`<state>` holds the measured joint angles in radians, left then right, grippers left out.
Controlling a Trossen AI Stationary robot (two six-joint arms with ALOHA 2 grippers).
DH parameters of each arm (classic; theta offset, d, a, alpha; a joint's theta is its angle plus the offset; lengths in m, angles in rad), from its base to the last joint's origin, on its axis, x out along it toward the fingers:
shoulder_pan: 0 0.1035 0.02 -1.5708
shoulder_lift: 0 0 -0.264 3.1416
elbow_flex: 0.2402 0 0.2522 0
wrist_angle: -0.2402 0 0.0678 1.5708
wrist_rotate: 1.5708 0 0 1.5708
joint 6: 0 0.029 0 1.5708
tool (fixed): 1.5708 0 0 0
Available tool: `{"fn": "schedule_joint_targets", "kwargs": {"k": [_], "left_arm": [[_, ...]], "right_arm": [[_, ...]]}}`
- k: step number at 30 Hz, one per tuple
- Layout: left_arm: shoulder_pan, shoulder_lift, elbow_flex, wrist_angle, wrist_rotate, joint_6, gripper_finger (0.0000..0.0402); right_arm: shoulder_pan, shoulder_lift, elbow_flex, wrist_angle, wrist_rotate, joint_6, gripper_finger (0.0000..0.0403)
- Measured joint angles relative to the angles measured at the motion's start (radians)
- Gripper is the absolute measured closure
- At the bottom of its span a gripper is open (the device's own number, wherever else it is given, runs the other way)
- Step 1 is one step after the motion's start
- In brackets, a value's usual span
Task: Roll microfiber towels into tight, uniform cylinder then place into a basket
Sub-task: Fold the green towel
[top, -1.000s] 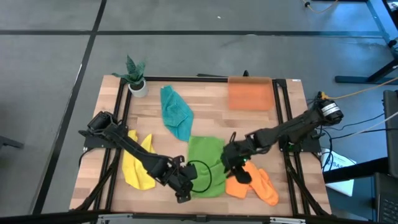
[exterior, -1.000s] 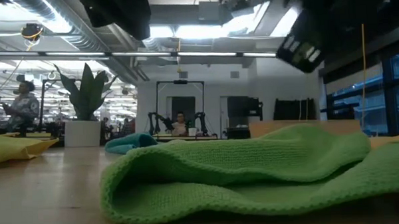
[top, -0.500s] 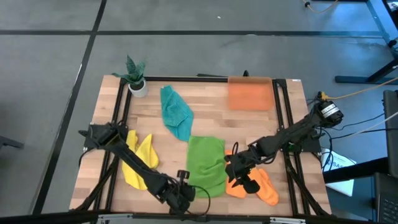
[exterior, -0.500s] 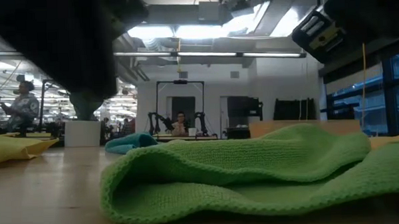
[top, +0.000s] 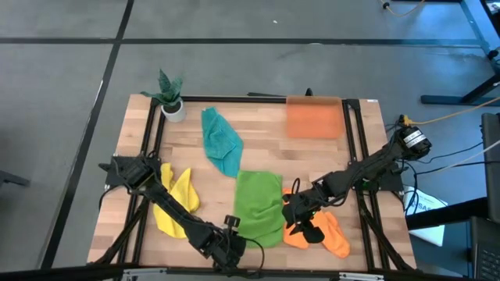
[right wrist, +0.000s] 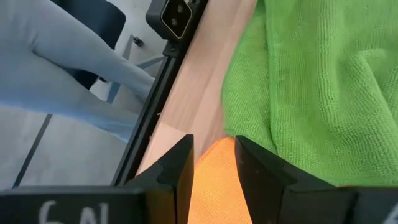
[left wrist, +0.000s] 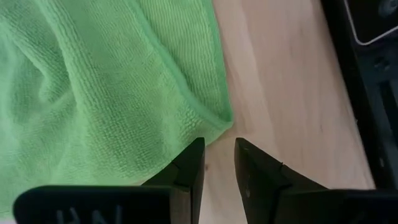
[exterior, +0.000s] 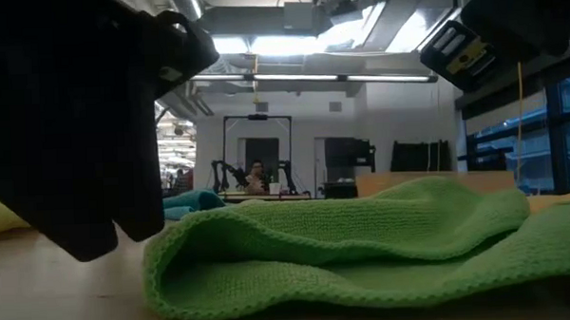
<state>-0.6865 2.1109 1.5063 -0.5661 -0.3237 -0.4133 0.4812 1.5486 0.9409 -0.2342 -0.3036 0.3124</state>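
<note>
The bright green towel (top: pixel 259 204) lies crumpled on the table's near middle, its near edge folded over in a thick lip (exterior: pixel 270 265). My left gripper (left wrist: pixel 217 146) is open with a narrow gap. It stands low at the towel's near left corner (left wrist: pixel 225 118), with nothing between the fingers. My right gripper (right wrist: pixel 213 142) is open and hangs above the orange towel (top: pixel 328 230), beside the green towel's right edge. The yellow towel (top: pixel 173 204) lies at the left and the teal towel (top: pixel 221 142) farther back. The orange basket (top: pixel 314 117) sits at the far right.
A small potted plant (top: pixel 170 97) stands at the far left corner. Black frame rails (top: pixel 148 156) run along both sides of the table. Bare wood shows between the teal towel and the basket. A pale-trousered leg (right wrist: pixel 74 68) shows beyond the table's near edge.
My left gripper has gone toward the table's near edge and down, rolling about its own line. It now stands low at the green towel's near left corner. My right gripper has shifted a little from the green towel's right edge to over the orange towel. The towels have kept still.
</note>
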Motion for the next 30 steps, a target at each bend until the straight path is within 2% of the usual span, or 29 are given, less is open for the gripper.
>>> {"fn": "schedule_joint_targets", "kwargs": {"k": [12, 30], "left_arm": [[0.007, 0.000, 0.000, 0.008, -0.035, 0.000, 0.0324], [0.004, -0.008, 0.049, -0.003, -0.025, 0.056, 0.0324]], "right_arm": [[0.000, 0.000, 0.000, 0.061, -0.001, 0.000, 0.0283], [0.000, 0.000, 0.000, 0.059, -0.004, 0.027, 0.0283]]}}
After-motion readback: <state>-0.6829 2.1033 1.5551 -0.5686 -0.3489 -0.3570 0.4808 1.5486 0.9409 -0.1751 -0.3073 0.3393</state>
